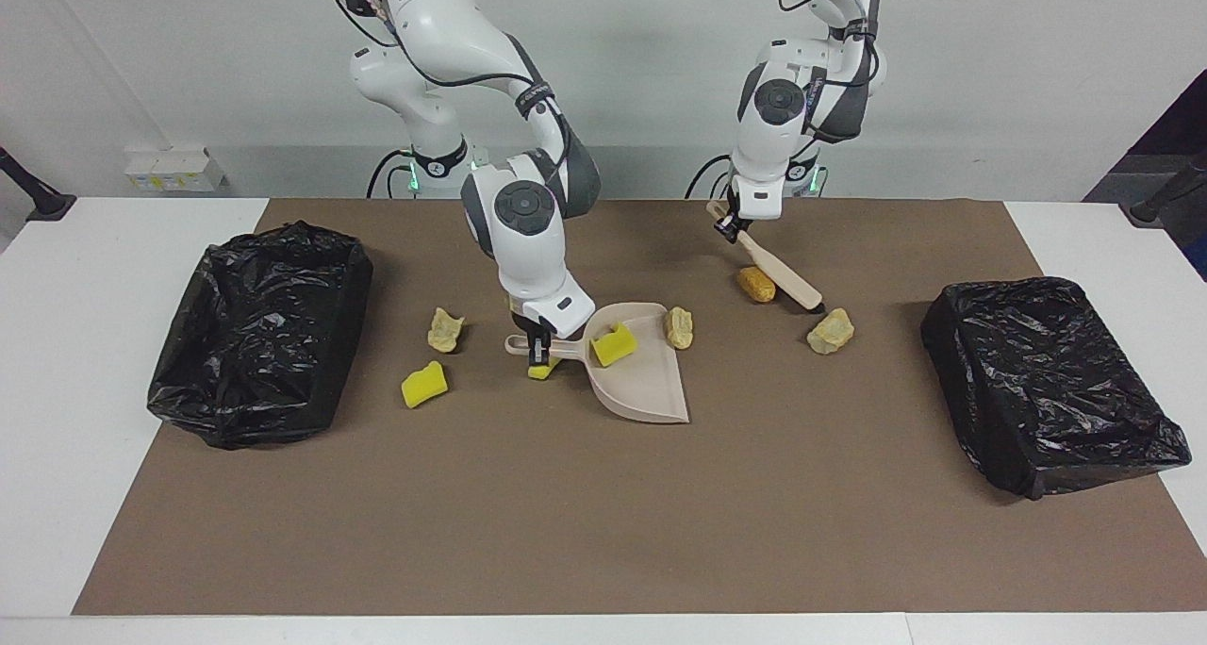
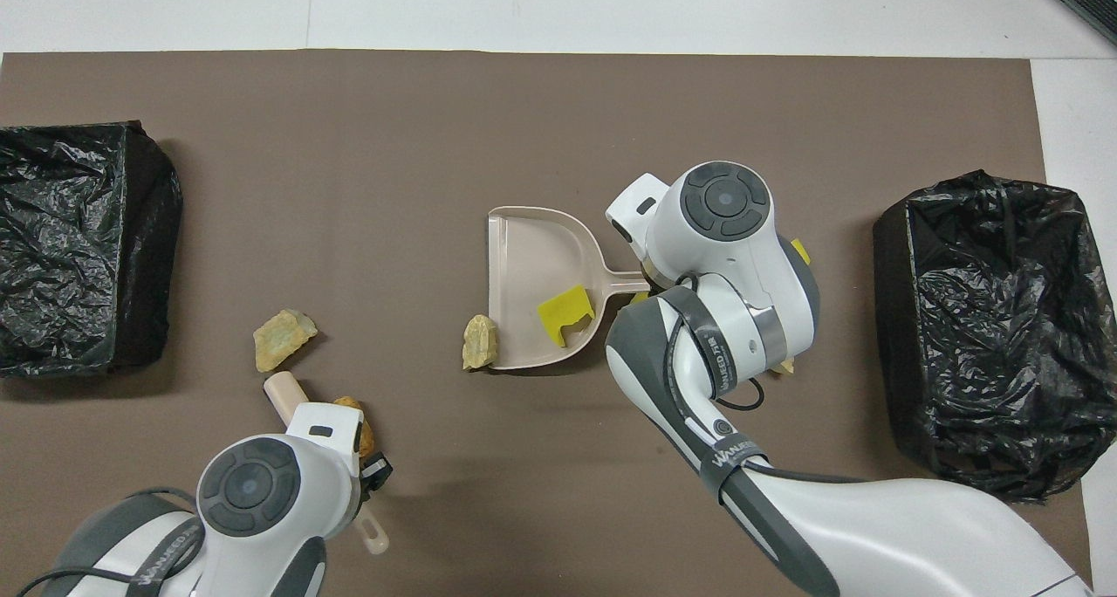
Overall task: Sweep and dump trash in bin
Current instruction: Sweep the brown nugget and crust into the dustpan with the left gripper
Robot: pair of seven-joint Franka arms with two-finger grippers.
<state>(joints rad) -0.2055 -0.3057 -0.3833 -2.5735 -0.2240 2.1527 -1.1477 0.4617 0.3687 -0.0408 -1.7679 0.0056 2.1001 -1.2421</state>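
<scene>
My right gripper (image 1: 538, 351) is shut on the handle of the beige dustpan (image 1: 651, 381), which rests on the brown mat with a yellow sponge piece (image 1: 613, 345) in it. My left gripper (image 1: 733, 230) is shut on the beige brush (image 1: 778, 272), held slanted with its tip low beside a tan crumpled piece (image 1: 831, 332). An orange piece (image 1: 756, 284) lies beside the brush. Another tan piece (image 1: 678, 327) touches the pan's side. A small yellow piece (image 1: 540, 372) lies under the pan's handle. In the overhead view the right arm hides its own gripper; the dustpan (image 2: 532, 265) shows.
Two bins lined with black bags stand on the mat, one at the right arm's end (image 1: 264, 334) and one at the left arm's end (image 1: 1047, 381). A tan piece (image 1: 445, 330) and a yellow sponge (image 1: 424, 385) lie between the dustpan and the right arm's bin.
</scene>
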